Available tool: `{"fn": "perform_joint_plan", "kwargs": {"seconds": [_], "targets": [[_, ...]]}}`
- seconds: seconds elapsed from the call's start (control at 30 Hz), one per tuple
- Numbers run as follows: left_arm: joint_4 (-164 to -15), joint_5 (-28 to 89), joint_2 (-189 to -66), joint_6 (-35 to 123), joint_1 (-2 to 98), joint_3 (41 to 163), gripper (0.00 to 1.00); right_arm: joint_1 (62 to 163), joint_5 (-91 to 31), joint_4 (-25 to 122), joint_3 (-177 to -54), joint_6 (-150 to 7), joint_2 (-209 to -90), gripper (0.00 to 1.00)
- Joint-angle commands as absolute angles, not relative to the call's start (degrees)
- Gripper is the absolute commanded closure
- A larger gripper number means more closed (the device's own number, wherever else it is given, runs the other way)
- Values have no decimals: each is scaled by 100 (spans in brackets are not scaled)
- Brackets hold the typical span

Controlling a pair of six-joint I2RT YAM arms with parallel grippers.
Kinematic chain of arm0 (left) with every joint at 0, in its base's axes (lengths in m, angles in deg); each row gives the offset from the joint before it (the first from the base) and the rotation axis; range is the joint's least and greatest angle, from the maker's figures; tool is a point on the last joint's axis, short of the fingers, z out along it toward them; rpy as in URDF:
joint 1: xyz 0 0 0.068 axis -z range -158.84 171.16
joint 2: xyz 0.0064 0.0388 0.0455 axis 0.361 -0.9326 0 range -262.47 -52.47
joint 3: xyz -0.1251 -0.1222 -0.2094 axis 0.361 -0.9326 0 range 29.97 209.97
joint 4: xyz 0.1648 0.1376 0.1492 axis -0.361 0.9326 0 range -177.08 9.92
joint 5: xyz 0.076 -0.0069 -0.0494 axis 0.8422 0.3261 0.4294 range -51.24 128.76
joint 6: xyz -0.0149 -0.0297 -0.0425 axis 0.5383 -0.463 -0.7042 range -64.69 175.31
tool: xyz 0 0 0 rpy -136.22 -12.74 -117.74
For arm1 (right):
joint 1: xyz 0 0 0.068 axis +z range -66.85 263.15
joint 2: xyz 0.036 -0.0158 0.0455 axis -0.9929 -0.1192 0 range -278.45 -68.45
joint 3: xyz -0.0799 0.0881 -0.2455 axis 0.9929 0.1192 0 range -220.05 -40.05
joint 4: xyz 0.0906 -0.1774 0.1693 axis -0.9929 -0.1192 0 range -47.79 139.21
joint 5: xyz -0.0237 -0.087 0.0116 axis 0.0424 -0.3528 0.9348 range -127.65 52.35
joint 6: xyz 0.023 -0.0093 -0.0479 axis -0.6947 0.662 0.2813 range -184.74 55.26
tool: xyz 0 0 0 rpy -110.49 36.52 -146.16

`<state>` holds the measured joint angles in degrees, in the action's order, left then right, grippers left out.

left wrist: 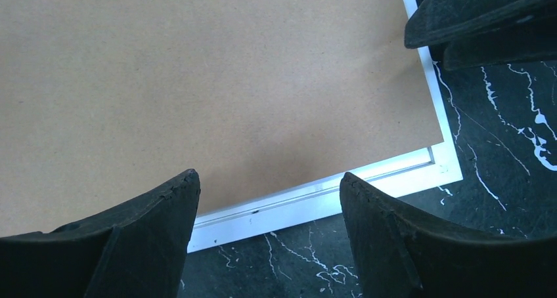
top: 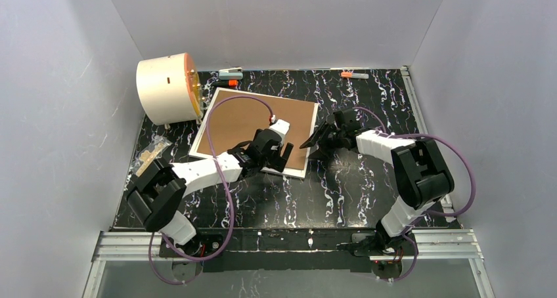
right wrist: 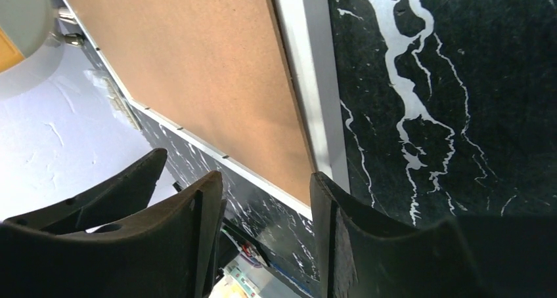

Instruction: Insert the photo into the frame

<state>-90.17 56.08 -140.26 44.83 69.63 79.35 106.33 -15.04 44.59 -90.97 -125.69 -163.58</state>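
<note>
Under my left pincer (left wrist: 268, 174) and right pincer (right wrist: 266, 176), both spread empty, the frame (left wrist: 315, 203) looks stiff, light; I'd pinch its rim.

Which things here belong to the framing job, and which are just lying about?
Job: frame, back up; left gripper; right gripper. No photo in sight.
Lying about: cream drum; plastic bag; orange-tipped pen; small bits beside the drum.
</note>
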Motion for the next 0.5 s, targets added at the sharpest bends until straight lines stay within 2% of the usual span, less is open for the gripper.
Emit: {"fn": "perform_joint_plan", "kwargs": {"seconds": [0.0,0.37,0.47], "targets": [[-8932,5288,-14184,4335,6831,8196,24,10691,-1505,4389,-9296,-12342,-16517,41],[-8743,5183,-14005,3998,6016,8300,13,10929,-1225,4664,-9419,-12126,-16908,42],[-8460,5425,-13934,4025,5571,8358,6,10960,-1220,4809,-9402,-12138,-16913,43]]}}
